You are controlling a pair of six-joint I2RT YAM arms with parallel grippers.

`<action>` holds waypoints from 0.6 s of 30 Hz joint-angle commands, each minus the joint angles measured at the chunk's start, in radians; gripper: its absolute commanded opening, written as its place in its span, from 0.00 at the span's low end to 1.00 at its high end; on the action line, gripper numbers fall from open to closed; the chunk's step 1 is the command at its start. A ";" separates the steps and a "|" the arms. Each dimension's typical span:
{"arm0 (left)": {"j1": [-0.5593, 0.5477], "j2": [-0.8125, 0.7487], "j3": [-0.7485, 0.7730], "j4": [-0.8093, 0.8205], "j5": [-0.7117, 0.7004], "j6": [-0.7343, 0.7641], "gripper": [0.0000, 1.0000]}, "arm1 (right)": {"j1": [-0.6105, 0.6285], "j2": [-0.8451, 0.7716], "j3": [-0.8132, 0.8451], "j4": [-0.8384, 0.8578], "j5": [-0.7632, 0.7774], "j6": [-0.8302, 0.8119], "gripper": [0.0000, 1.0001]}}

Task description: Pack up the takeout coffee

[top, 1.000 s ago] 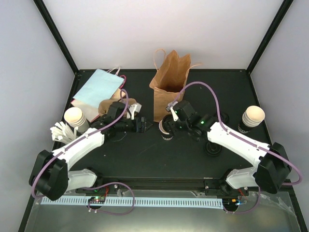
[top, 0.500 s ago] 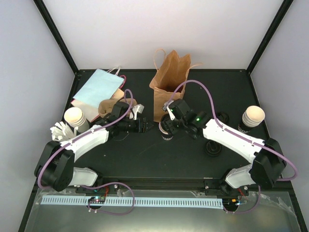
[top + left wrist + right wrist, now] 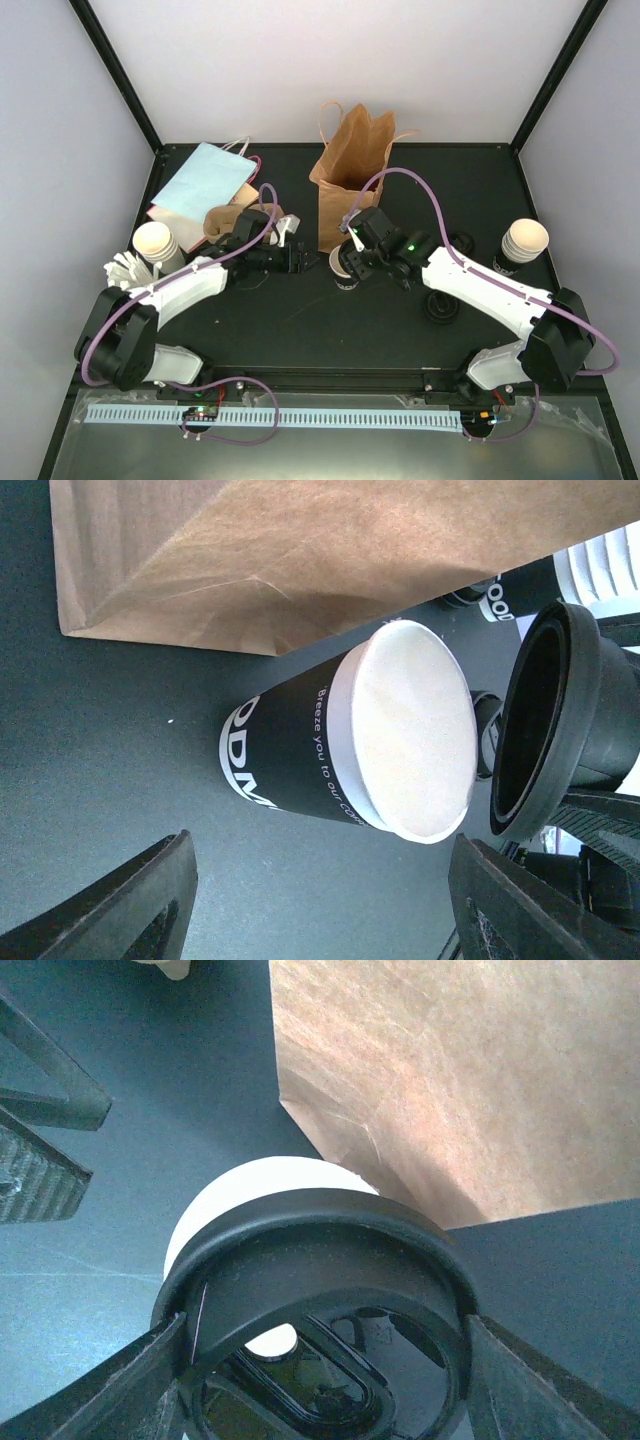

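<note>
A takeout coffee cup [image 3: 340, 268], black outside and cream inside, stands uncovered just in front of the upright brown bag [image 3: 352, 170]. My right gripper [image 3: 352, 254] is shut on a round black lid [image 3: 318, 1260], holding it tilted just above the cup's rim [image 3: 250, 1185]. In the left wrist view the cup [image 3: 345, 750] shows with the lid [image 3: 545, 720] beside its mouth. My left gripper [image 3: 298, 258] is open a short way left of the cup, with nothing between its fingers [image 3: 135, 900].
Stacks of cups stand at the left [image 3: 155, 243] and right [image 3: 523, 245]. A flat pale-blue bag [image 3: 203, 178] lies at the back left. Loose black lids [image 3: 441, 309] lie near the right arm, and white items [image 3: 125, 271] sit at the left edge.
My left gripper has moved right toward the cup and its jaws have narrowed slightly. My right gripper has carried the lid left, over the cup's mouth.
</note>
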 commanded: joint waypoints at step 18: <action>-0.003 0.094 0.055 0.082 0.053 -0.005 0.63 | 0.005 0.064 0.046 0.017 -0.014 -0.012 0.69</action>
